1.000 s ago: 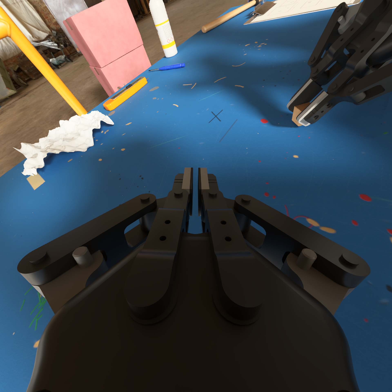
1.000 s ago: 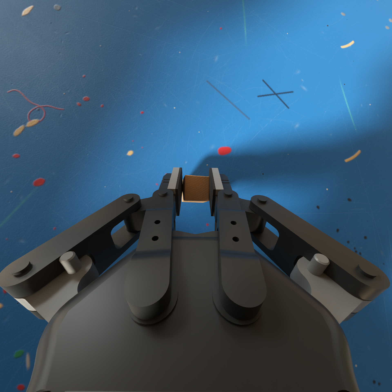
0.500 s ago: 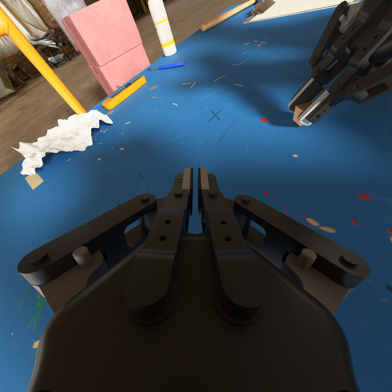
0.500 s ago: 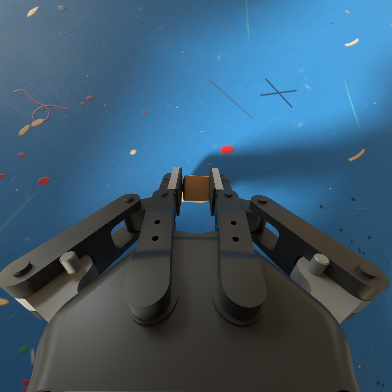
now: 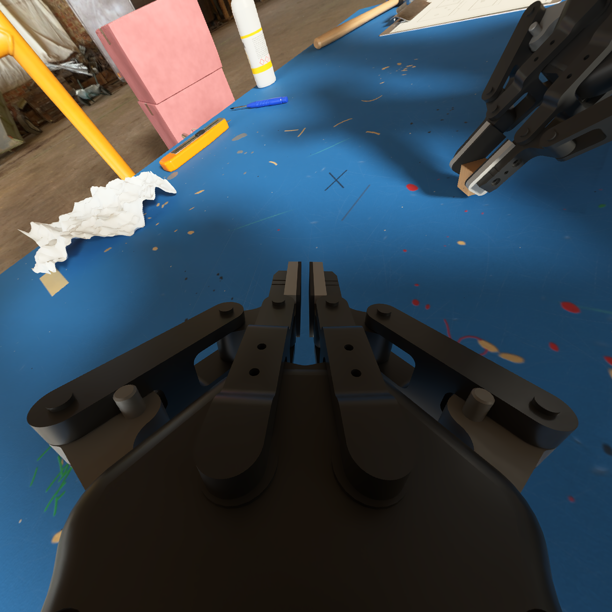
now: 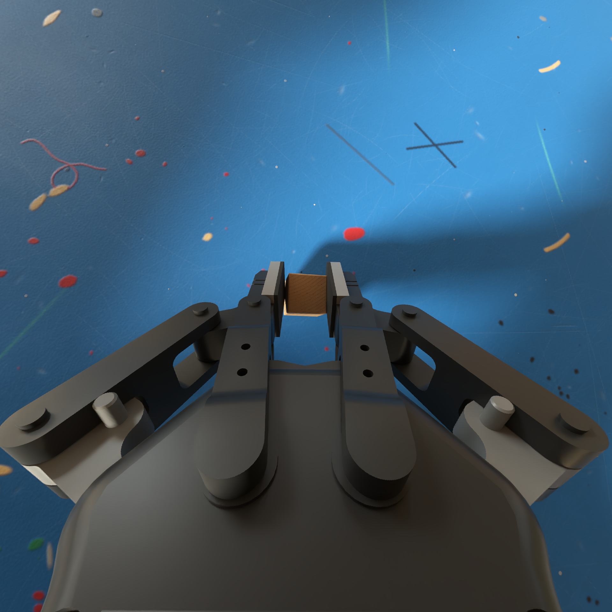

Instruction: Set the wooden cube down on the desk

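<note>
My right gripper (image 6: 305, 281) is shut on the small wooden cube (image 6: 305, 294), which sits between its two pads. In the left wrist view that gripper (image 5: 472, 180) shows at the far right, holding the cube (image 5: 464, 178) with its lower corner at or just above the blue desk (image 5: 298, 215); I cannot tell if it touches. My left gripper (image 5: 305, 276) is shut and empty, hovering over the desk's near middle, well left of the cube.
A pink box (image 5: 172, 69), white bottle (image 5: 255, 43), blue screwdriver (image 5: 261, 103), orange utility knife (image 5: 195, 144), crumpled white paper (image 5: 99, 215) and yellow pole (image 5: 63, 96) line the left edge. A wooden handle (image 5: 354, 23) and clipboard (image 5: 463, 10) lie at the back.
The right gripper has drifted slightly sideways with the cube still held. The left gripper has barely moved.
</note>
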